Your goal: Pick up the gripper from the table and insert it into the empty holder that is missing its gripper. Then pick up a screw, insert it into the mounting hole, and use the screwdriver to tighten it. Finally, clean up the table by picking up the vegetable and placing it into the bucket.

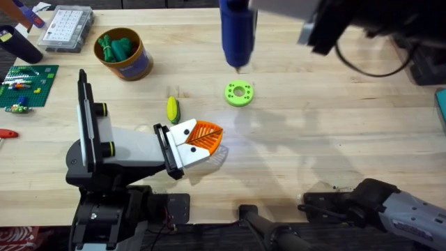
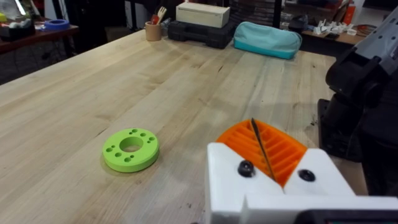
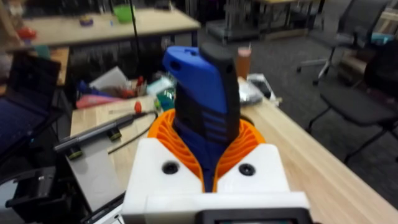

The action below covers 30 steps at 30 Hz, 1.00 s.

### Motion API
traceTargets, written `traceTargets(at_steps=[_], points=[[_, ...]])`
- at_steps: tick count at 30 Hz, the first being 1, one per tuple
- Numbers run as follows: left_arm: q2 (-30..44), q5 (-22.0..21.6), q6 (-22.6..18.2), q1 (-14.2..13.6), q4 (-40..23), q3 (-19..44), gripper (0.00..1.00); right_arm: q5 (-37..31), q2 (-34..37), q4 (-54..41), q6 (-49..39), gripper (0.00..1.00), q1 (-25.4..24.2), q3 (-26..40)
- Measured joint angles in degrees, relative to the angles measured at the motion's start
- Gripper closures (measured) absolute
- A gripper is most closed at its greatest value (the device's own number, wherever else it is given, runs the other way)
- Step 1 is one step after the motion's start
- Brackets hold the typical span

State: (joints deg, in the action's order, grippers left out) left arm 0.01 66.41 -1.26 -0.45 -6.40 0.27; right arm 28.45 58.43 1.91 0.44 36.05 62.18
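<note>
left gripper (image 2: 268, 152): white fingers, orange ribbed pads closed together, thin dark line down the seam; can't tell if that's a gap or something pinched. 2 dark screw holes, one per white base

overhead, nearest the bases: my left arm, 1 grey-white link on a black base, 2 yellow-green knobs (image 1: 102, 109), black plate at its end. its gripper (image 1: 201, 141) sits right at that plate, white base + orange lattice tip, pointing out over the table (image 1: 334, 139). white-and-orange parts there overlap, can't separate them into fingers from above

beside that white base: the vegetable (image 1: 172, 109), 1 piece, yellow with green end, lying flat on the wood, apart from everything

next out: 1 lime-green ring (image 1: 239, 93), big centre hole + a circle of small holes, flat on the table. also in left wrist view, near the orange pads

right gripper (image 3: 208, 163): clamped on the screwdriver (image 3: 205, 93), blue body squeezed between the 2 orange pads. overhead has the screwdriver up in the air, roughly vertical, thin metal bit just beyond the ring, not touching it

far left: the bucket (image 1: 143, 61), 1 tub, orange-tan rim, blue band, several dark green pieces (image 1: 115, 47) inside, can't count them. near it 1 green baseplate (image 1: 28, 85) with small bricks, then 1 clear parts box (image 1: 66, 26) at the far edge

lettering: the box lid carries a printed grid, too small to read. nothing legible on the screwdriver
</note>
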Motion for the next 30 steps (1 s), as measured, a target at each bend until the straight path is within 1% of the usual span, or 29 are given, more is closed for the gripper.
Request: traceTargets(at_steps=[4, 11, 14, 16, 21, 23, 26, 30], points=[[0.0, 0.0, 0.0, 0.0, 0.0, 0.0, 0.982, -0.1, 0.4, 0.3, 0.0, 0.956, -0.1, -1.7], [0.0, 0.0, 0.0, 0.0, 0.0, 0.0, 0.982, -0.1, 0.3, 2.5, 0.0, 0.958, -0.1, -1.4], [0.0, 0.0, 0.0, 0.0, 0.0, 0.0, 0.982, 0.1, 0.2, 0.7, 0.0, 0.955, -0.4, 0.6], [0.0, 0.0, 0.0, 0.0, 0.0, 0.0, 0.982, 1.1, 0.6, -1.0, 0.0, 0.956, -1.1, 3.7], [0.0, 0.0, 0.0, 0.0, 0.0, 0.0, 0.982, 9.1, 3.4, 0.3, 0.2, 0.957, -4.3, 13.1], [0.0, 0.0, 0.0, 0.0, 0.0, 0.0, 0.982, 11.9, 4.9, 3.1, 1.1, 0.958, -4.8, 15.2], [0.0, 0.0, 0.0, 0.0, 0.0, 0.0, 0.982, 17.1, 8.4, 10.7, 3.1, 0.955, -4.9, 16.0], [0.0, 0.0, 0.0, 0.0, 0.0, 0.0, 0.982, 23.7, 15.1, 22.8, 7.9, 0.957, -5.0, 15.9]])
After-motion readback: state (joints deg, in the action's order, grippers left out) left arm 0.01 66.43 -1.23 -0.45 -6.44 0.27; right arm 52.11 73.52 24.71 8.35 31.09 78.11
